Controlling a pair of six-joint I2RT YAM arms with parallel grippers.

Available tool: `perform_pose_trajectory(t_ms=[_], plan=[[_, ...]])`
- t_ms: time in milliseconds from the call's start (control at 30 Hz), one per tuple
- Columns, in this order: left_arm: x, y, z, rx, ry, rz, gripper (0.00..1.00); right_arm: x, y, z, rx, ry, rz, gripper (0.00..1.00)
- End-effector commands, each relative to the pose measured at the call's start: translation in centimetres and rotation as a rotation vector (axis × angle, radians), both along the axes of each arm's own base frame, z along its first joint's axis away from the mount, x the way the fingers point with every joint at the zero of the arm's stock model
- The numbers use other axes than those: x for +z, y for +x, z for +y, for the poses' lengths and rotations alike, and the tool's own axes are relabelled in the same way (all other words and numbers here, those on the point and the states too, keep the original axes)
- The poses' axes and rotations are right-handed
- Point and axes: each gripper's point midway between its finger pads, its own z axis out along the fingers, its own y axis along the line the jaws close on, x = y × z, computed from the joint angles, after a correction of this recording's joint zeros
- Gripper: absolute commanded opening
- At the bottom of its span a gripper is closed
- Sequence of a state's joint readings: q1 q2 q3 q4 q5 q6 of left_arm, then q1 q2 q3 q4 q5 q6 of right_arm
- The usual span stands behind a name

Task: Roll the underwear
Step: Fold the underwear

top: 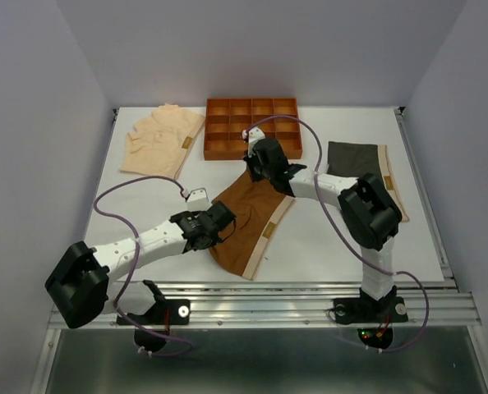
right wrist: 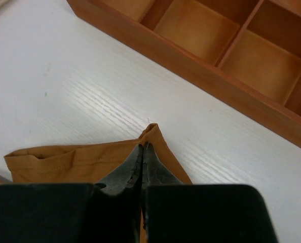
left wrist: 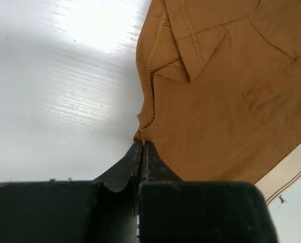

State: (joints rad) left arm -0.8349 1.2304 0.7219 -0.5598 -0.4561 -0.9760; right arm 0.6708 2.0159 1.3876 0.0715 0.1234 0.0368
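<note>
The rust-brown underwear [top: 256, 220] lies spread at the table's middle, its cream waistband [left wrist: 288, 173] toward the near right. My left gripper [top: 227, 215] is shut on the brown underwear's [left wrist: 216, 116] bunched left edge, with the jaws [left wrist: 142, 143] pressed together on the fabric. My right gripper [top: 255, 168] is shut on its far corner [right wrist: 153, 132], and the fingertips [right wrist: 142, 146] meet over the cloth [right wrist: 69, 162]. The pale peach underwear [top: 162, 139] lies at the back left. The dark grey underwear [top: 355, 160] lies at the right, partly behind the right arm.
An orange-brown tray [top: 227, 153] with grid compartments stands at the back centre, just beyond the right gripper; its near wall [right wrist: 191, 68] crosses the right wrist view. Both arms reach over the table's middle. A metal rail runs along the near edge.
</note>
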Motion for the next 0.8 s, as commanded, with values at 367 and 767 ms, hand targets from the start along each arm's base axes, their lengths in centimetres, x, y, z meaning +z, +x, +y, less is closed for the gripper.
perform_pose_trajectory(t_ms=[367, 767], plan=[[1.0, -4.0, -1.5, -0.086, 0.15, -0.057, 0.0, 4.0, -0.9, -3.9, 0.039, 0.291, -0.116, 0.01], [2.1, -6.2, -4.2, -0.204, 0.187, -0.121, 0.0, 4.4, -1.4, -7.7, 0.007, 0.367, -0.125, 0.01]])
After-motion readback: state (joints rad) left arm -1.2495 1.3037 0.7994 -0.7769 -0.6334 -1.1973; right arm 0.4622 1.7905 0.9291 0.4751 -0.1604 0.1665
